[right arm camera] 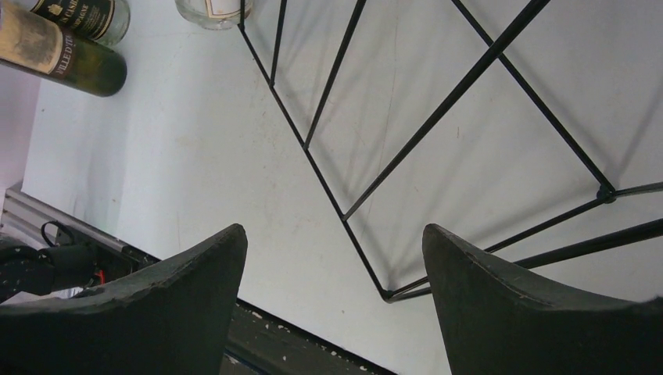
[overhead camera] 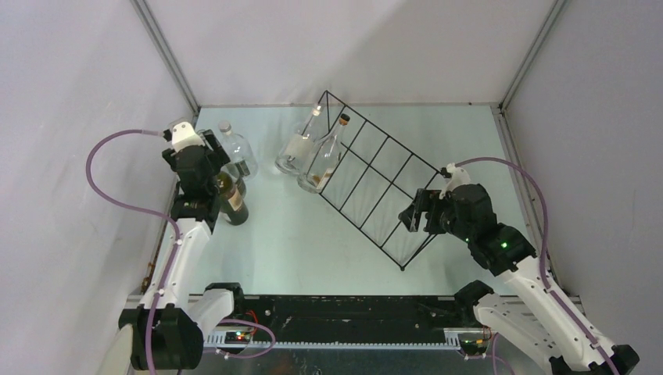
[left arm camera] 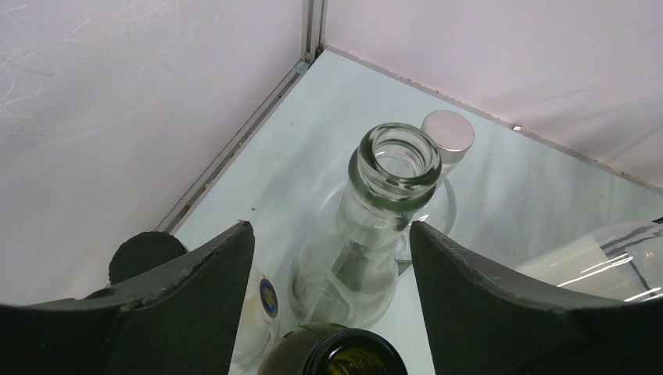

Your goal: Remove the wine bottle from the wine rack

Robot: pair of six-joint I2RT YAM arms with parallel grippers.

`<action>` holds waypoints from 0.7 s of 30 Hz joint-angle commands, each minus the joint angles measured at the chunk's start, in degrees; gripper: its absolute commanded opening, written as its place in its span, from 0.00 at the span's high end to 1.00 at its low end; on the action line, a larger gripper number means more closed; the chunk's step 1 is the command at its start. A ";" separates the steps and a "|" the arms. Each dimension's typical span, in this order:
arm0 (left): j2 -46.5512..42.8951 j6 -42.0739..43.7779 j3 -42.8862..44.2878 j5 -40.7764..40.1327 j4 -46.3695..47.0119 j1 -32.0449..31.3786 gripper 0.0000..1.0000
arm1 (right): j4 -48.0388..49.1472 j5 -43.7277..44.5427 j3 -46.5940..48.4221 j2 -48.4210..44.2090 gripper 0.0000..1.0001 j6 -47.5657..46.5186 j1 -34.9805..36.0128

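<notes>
Two bottles [overhead camera: 295, 150] [overhead camera: 322, 166] in wine rack [overhead camera: 383, 130], left hand [left arm camera: 332, 234] spread wide

Table [overhead camera: 289, 234] is pale and smooth. The wine rack [overhead camera: 375, 173] sits slantwise on it, from far centre toward my right side, its near corner down on the surface.

At the rack's far end two bottles lie tilted, necks up along the wire: pale-topped clear bottle [overhead camera: 295, 148] and dark-topped clear bottle [overhead camera: 324, 160]. Whether their bases touch the table, I can't tell.

On my left a cluster stands upright: dark green bottle [overhead camera: 232, 199], capped clear bottle [overhead camera: 237, 152], and open-mouthed clear bottle [left arm camera: 391, 168] just beside the capped one.
</notes>
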 commanded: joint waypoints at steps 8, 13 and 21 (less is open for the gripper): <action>-2.68 -1.86 2.48 1.50 -1.20 0.38 0.09 | -1.47 -6.63 3.58 -0.89 0.14 -4.75 -6.08; -4.17 -2.07 2.62 -0.48 -3.85 0.39 0.02 | -1.31 -7.38 3.58 -0.82 0.14 -4.81 -6.48; -6.91 -2.06 2.69 -0.23 -5.78 0.42 0.00 | -1.77 -7.38 3.47 -0.38 0.14 -4.86 -6.53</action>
